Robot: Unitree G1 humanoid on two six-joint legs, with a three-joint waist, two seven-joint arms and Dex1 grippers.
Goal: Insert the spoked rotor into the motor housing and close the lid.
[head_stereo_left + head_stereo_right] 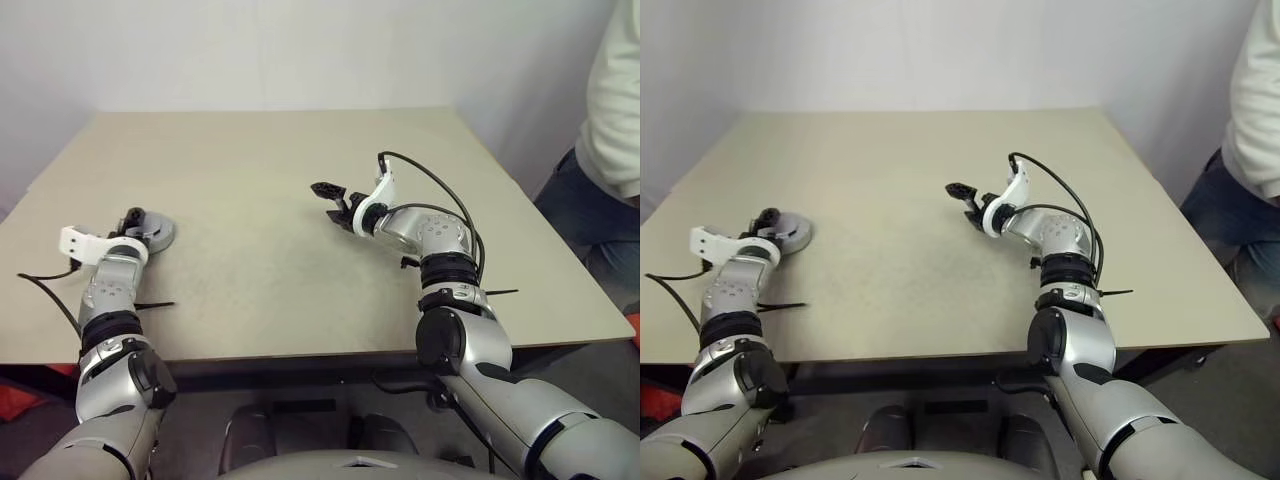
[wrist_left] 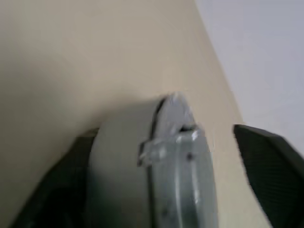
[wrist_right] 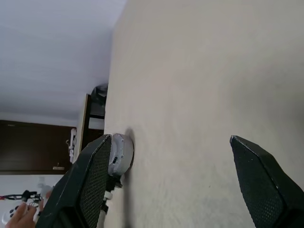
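The left gripper [image 1: 133,222] sits at the left side of the table [image 1: 260,180], its two black fingers [image 2: 266,161] spread apart on either side of a round silver-grey metal assembly. In the left wrist view that assembly lies between the fingers without a visible clamp on it; whether the fingertips touch its rim cannot be told. The assembly is the motor housing [image 1: 155,233], resting flat on the tabletop near the left edge, with the lid [image 2: 178,156] seated on top of it as a grey disc; a seam and a small bright tab show on its side wall in the left wrist view. The spoked rotor cannot be made out separately. The right gripper [image 1: 333,200] hangs above the middle of the table, well apart from the housing, pointing toward the robot's left. Its jaws stand wide apart with nothing between them; the right wrist view shows bare tabletop between the two black fingers [image 3: 259,180], and the housing appears small in the distance beside one fingertip. A black cable [image 1: 440,190] loops from the right wrist back along the forearm. A second black cable [image 1: 45,285] loops from the left wrist back to the forearm. A person [image 1: 610,130] in a light top and blue trousers stands beyond the right side of the table.
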